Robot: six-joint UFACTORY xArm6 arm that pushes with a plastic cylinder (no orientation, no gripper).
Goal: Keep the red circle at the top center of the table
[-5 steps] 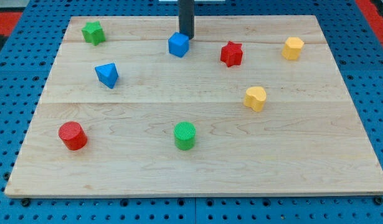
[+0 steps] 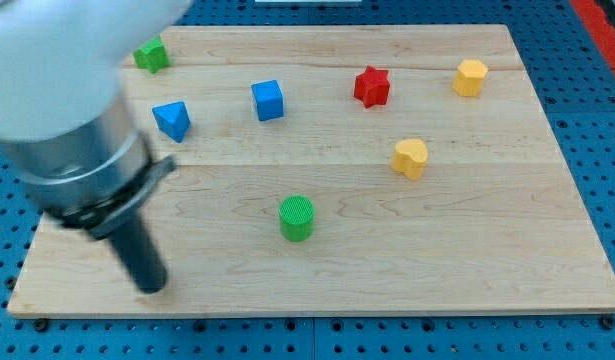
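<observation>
A: Red circle, where is it in the camera view?
B: Not visible; the arm [image 2: 67, 130] perhaps hides it. The tip [image 2: 152, 288], a plain rod without jaws, is at the board's [image 2: 437, 250] lower left, touching no visible block.
A: Advice?
B: It should come below the circle, then push slowly toward top center.

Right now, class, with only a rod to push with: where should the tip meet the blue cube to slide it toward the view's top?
On the blue cube's flat face toward the view's bottom, centred so it likely won't spin. My tip stands far off, bottom left.
</observation>
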